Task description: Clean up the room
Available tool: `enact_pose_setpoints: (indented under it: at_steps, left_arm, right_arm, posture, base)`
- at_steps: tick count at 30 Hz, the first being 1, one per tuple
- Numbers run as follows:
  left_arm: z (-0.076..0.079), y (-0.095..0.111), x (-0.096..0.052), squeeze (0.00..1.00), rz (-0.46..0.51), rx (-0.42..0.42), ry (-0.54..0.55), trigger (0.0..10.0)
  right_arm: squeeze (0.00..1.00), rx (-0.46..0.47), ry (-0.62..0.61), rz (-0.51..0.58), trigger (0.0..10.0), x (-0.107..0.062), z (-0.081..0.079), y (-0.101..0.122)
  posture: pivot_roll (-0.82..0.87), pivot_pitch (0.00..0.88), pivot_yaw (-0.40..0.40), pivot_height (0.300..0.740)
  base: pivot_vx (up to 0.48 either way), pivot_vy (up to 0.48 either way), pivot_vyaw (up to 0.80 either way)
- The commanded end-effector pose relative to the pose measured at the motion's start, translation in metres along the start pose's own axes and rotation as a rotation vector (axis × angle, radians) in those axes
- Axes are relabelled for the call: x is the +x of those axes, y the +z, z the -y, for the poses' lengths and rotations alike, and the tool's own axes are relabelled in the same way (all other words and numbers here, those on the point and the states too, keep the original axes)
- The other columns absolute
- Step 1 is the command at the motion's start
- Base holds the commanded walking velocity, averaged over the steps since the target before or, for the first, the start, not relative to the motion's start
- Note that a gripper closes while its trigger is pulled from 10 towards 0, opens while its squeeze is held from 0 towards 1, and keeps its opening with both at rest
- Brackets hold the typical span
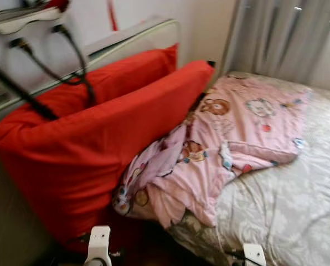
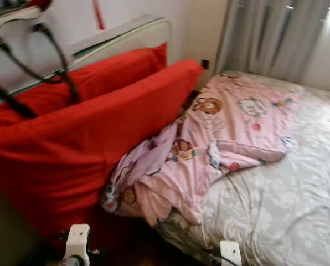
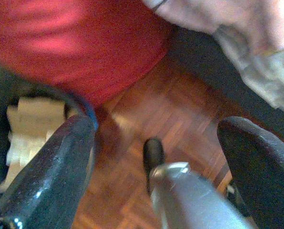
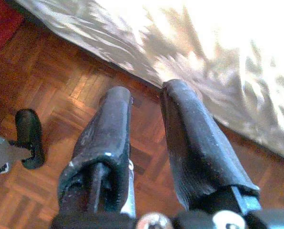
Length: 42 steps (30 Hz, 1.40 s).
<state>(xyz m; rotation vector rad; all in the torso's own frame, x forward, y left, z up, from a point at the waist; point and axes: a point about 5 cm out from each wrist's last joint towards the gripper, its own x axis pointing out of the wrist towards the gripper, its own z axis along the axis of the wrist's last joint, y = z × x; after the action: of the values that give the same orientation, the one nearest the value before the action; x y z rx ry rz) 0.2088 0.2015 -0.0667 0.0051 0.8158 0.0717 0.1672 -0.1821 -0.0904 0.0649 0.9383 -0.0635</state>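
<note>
A crumpled pink blanket (image 1: 220,144) with cartoon prints lies across the bed (image 1: 298,199), one end hanging over the near edge. A big folded red mattress leans against an upright mattress beside it. Both arms hang low in front of the bed, their white wrists at the lower edge, left (image 1: 98,246) and right (image 1: 254,255). My left gripper (image 3: 158,126) is open over the wooden floor (image 3: 180,109), with the folded red mattress (image 3: 75,43) beyond it. My right gripper (image 4: 147,88) is open and empty, near the bed's draped sheet (image 4: 218,52).
Black handles of a white handbag (image 1: 49,72) hang across the upper left in front of the folded red mattress. Grey curtains (image 1: 281,39) stand behind the bed's far side. My own black foot (image 4: 30,136) stands on the parquet below the grippers.
</note>
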Motion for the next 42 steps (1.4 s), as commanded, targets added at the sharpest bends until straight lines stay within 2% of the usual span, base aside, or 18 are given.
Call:
enact_pose_setpoints:
  at_steps: [1,18,26,29,36,42]
  left_arm:
    - [0.0008,-0.0026,-0.0004,0.0,-0.007,-0.007,0.006,10.0]
    - [0.0064,-0.0005,0.0,0.0,0.02,-0.051,-0.004,10.0]
    - [0.006,-0.0015,-0.0001,0.0,0.01,-0.044,-0.003,10.0]
    - [0.0045,-0.0011,-0.0001,0.0,0.011,-0.041,0.0,10.0]
    - [0.0042,0.0012,-0.0002,0.0,0.034,-0.03,-0.01,10.0]
    - [0.0062,0.0028,-0.0008,0.0,0.071,-0.082,-0.022,10.0]
  right_arm:
    - [0.0,0.002,0.009,-0.004,10.0,0.0002,-0.0026,-0.0005]
    - [0.0,-0.005,0.017,0.028,10.0,0.0001,0.0009,0.0041]
    - [0.0,-0.015,0.02,0.028,10.0,0.0001,0.0007,0.0042]
    - [0.0,-0.004,0.019,0.024,10.0,0.0002,-0.0005,0.0035]
    - [0.0,0.039,0.007,0.044,10.0,-0.0001,-0.0009,0.0037]
    - [0.0,0.067,0.016,0.076,10.0,-0.0007,-0.0006,0.0054]
  posture:
    - [-0.08,0.0,-0.05,0.74]
    - [-0.06,0.0,-0.069,0.74]
    - [-0.06,0.0,-0.073,0.74]
    - [-0.07,0.0,-0.061,0.74]
    - [-0.07,0.0,-0.056,0.74]
    - [-0.06,0.0,-0.058,0.74]
  base:
    - [0.0,0.0,0.0]
    - [0.0,0.0,0.0]
    - [0.0,0.0,0.8]
    - [0.0,0.0,0.8]
    - [0.0,0.0,0.0]
    - [0.0,0.0,0.0]
